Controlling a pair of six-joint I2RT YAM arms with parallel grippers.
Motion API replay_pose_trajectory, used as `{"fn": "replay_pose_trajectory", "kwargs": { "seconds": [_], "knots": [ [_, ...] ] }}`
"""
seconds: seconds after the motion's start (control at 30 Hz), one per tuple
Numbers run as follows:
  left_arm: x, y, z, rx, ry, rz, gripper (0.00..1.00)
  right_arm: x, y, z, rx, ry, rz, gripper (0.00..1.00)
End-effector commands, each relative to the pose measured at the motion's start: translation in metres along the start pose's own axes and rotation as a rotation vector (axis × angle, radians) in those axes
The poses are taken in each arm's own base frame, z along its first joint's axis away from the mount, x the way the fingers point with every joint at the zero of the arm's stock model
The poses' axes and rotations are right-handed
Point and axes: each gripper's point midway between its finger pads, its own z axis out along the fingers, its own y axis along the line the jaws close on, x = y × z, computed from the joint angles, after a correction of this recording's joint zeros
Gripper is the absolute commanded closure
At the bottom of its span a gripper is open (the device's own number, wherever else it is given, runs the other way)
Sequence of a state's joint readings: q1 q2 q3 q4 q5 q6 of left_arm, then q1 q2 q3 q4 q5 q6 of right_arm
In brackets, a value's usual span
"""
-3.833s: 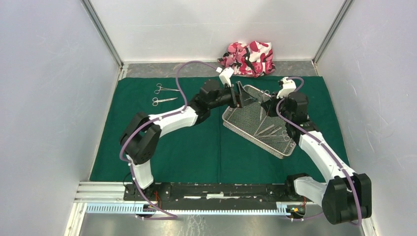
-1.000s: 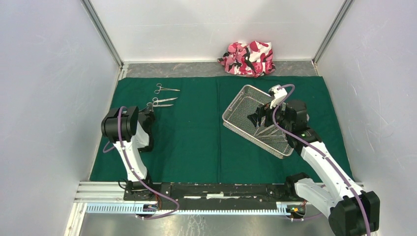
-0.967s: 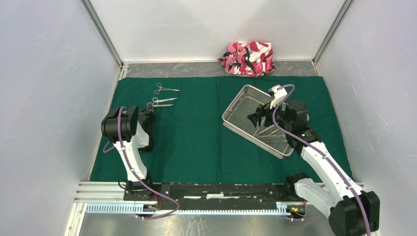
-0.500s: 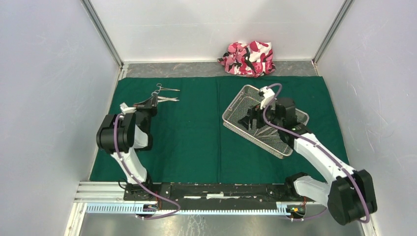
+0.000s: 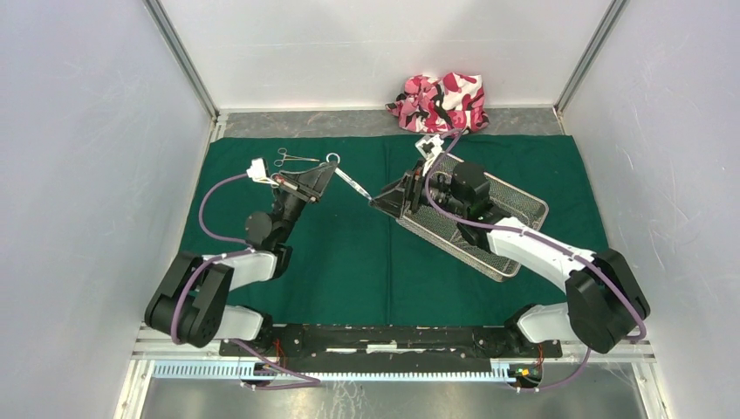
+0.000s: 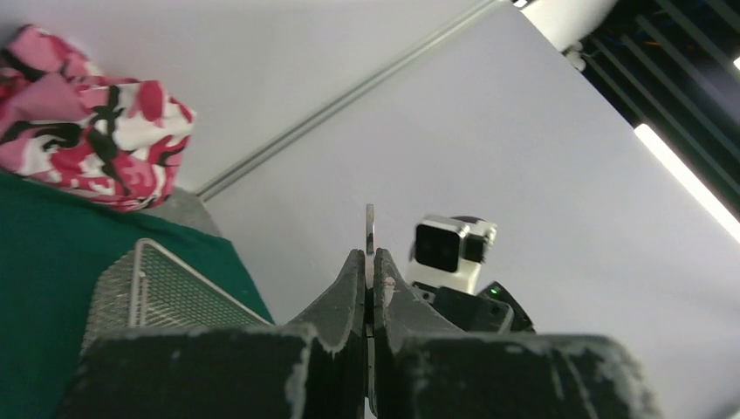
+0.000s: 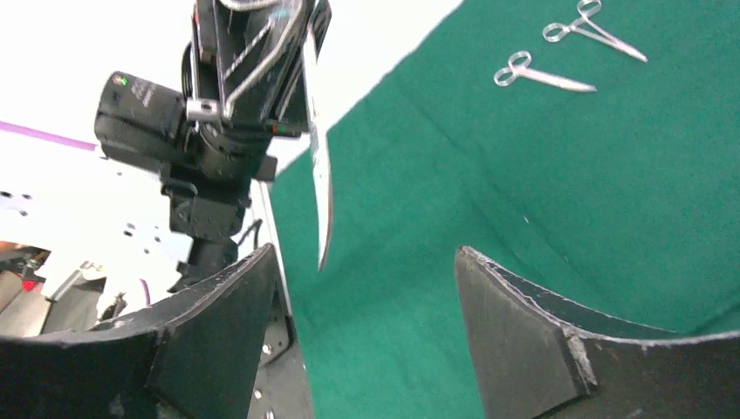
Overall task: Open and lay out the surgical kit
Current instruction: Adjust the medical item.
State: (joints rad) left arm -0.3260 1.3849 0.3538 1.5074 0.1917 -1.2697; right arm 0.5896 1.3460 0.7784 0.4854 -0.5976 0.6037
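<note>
The dark green cloth [image 5: 349,262] lies spread flat, with the silver mesh tray [image 5: 517,206] on its right half. My left gripper [image 5: 325,172] is raised over the cloth's middle. It is shut on a slim steel ring-handled instrument [image 5: 349,182], seen edge-on between its fingers [image 6: 369,229]. My right gripper [image 5: 377,203] stands open, facing it at the tray's left corner. The instrument's curved tip [image 7: 321,249] hangs at the mouth of the right gripper [image 7: 364,253], touching neither finger. Two more steel instruments [image 7: 543,75] [image 7: 595,26] lie on the cloth [image 7: 489,175] at far left.
A pink-white-black camouflage cloth bundle [image 5: 441,103] sits beyond the cloth's far edge, against the back wall. White walls enclose the table on three sides. The tray [image 6: 140,288] stands at an angle, its long side running from back left to front right.
My left gripper has lifted off the cloth's left side and swung right with the instrument. The right gripper has come left out of the tray to face it, now open.
</note>
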Motion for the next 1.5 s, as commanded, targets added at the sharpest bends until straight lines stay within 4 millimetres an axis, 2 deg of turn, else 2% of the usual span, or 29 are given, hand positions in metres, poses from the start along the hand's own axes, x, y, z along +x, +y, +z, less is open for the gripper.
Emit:
{"fn": "replay_pose_trajectory", "kwargs": {
  "seconds": [0.0, 0.1, 0.3, 0.43, 0.47, 0.53, 0.57, 0.6, 0.67, 0.7, 0.8, 0.87, 0.9, 0.93, 1.03, 1.1, 1.2, 1.27, 1.33, 1.47],
  "knots": [
    [-0.010, -0.077, -0.011, 0.275, -0.073, 0.093, 0.98, -0.046, 0.039, 0.011, -0.141, -0.162, -0.007, 0.21],
    [-0.008, -0.082, -0.015, 0.286, -0.076, 0.091, 0.98, -0.049, 0.050, 0.015, -0.182, -0.182, 0.005, 0.28],
    [-0.013, -0.093, -0.020, 0.308, -0.098, 0.093, 0.98, -0.044, 0.061, 0.025, -0.229, -0.168, 0.028, 0.58],
    [-0.016, -0.098, -0.022, 0.321, -0.111, 0.096, 0.98, -0.039, 0.064, 0.029, -0.241, -0.156, 0.035, 0.56],
    [-0.016, -0.099, -0.022, 0.324, -0.109, 0.095, 0.98, -0.039, 0.066, 0.030, -0.248, -0.157, 0.035, 0.59],
    [-0.016, -0.099, -0.022, 0.323, -0.107, 0.092, 0.98, -0.039, 0.069, 0.031, -0.263, -0.158, 0.043, 0.71],
    [-0.016, -0.099, -0.023, 0.324, -0.108, 0.090, 0.98, -0.039, 0.070, 0.031, -0.266, -0.162, 0.045, 0.83],
    [-0.017, -0.101, -0.024, 0.326, -0.112, 0.087, 0.98, -0.040, 0.068, 0.031, -0.258, -0.165, 0.048, 1.00],
    [-0.016, -0.095, -0.023, 0.292, -0.103, 0.055, 0.95, -0.039, 0.063, 0.031, -0.227, -0.169, 0.031, 1.00],
    [-0.014, -0.089, -0.022, 0.252, -0.089, 0.028, 0.89, -0.039, 0.059, 0.031, -0.203, -0.171, 0.011, 1.00],
    [-0.002, -0.053, -0.016, 0.023, -0.001, -0.004, 0.49, -0.033, 0.039, 0.032, -0.087, -0.125, -0.068, 1.00],
    [-0.007, -0.035, -0.024, -0.167, 0.003, 0.050, 0.31, -0.030, 0.025, 0.030, -0.007, -0.099, -0.127, 1.00],
    [-0.007, -0.005, -0.036, -0.373, 0.026, 0.087, 0.23, -0.028, 0.019, 0.029, 0.019, -0.084, -0.156, 1.00],
    [-0.015, 0.008, -0.049, -0.499, 0.014, 0.122, 0.20, -0.026, 0.016, 0.028, 0.032, -0.074, -0.180, 1.00],
    [-0.027, 0.023, -0.082, -0.756, 0.041, 0.218, 0.18, -0.019, 0.011, 0.029, 0.051, -0.037, -0.239, 1.00],
    [-0.024, 0.026, -0.097, -0.853, 0.120, 0.265, 0.10, -0.016, 0.008, 0.030, 0.057, -0.014, -0.287, 1.00],
    [-0.023, 0.024, -0.111, -0.930, 0.253, 0.378, 0.09, -0.013, 0.001, 0.028, 0.079, 0.019, -0.348, 1.00],
    [-0.027, 0.018, -0.114, -0.944, 0.260, 0.399, 0.10, -0.011, -0.001, 0.027, 0.088, 0.035, -0.384, 1.00],
    [-0.024, 0.008, -0.108, -0.901, 0.248, 0.346, 0.11, -0.010, -0.002, 0.027, 0.096, 0.038, -0.401, 1.00],
    [0.003, -0.004, -0.084, -0.811, 0.239, 0.054, 0.20, -0.003, 0.002, 0.036, 0.086, 0.051, -0.385, 1.00]
  ]
}}
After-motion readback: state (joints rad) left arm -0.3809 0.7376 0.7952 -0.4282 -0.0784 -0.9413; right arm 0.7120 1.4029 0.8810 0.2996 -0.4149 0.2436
